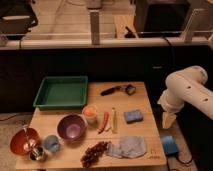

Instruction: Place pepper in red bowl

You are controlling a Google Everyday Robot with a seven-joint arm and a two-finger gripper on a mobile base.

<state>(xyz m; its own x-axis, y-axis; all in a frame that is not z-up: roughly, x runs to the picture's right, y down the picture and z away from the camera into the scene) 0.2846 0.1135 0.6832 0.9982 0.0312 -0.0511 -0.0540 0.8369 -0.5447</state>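
The pepper (104, 122), slim and red-orange, lies on the wooden table (145, 102) between a small orange-topped cup (90, 114) and a pale yellow stick (114, 120). The red bowl (24, 141) stands at the front left corner, left of the purple bowl (71, 127). My white arm (187, 92) comes in from the right. My gripper (169, 120) points down beside the table's right edge, well to the right of the pepper and far from the red bowl. It holds nothing that I can see.
A green tray (61, 92) sits at the back left. A black tool (117, 90), blue sponge (133, 116), grey-blue cloth (127, 146), grapes (95, 152), light blue cup (51, 143) and metal cup (36, 154) lie around. A blue object (169, 145) is beside the right edge.
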